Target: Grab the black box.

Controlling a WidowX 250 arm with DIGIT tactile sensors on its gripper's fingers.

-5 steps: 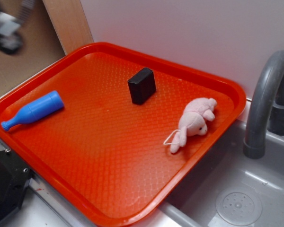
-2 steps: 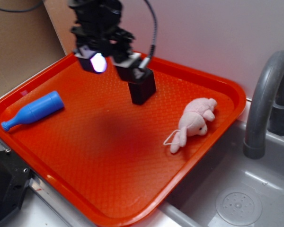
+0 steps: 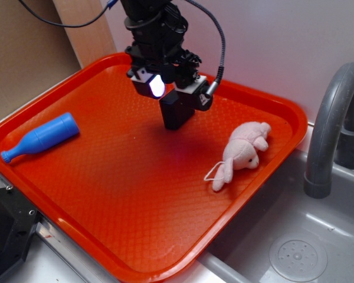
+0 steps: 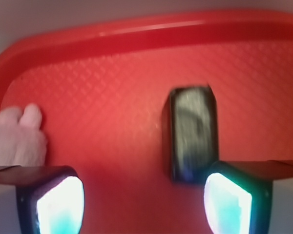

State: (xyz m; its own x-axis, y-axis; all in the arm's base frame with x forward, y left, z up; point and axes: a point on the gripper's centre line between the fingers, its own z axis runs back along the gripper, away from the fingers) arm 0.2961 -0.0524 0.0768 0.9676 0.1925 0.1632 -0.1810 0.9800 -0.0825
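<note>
On the red tray (image 3: 76,177), a blue toy bottle (image 3: 40,137) lies at the left. The gripper (image 3: 176,88), fingers spread wide, hovers directly above the black box (image 3: 177,112), which stands upright mid-tray, nearer one lit fingertip (image 4: 228,202) than centred between both. The pink plush toy (image 3: 242,152) lies to the right.

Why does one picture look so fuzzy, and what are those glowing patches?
Wrist view: soft and blurred; the black box has smeared edges, and the tool's lit fingertips glare white-green. Exterior view: sharp, with one glowing light on the tool and a dark shadow on the red tray.
</note>
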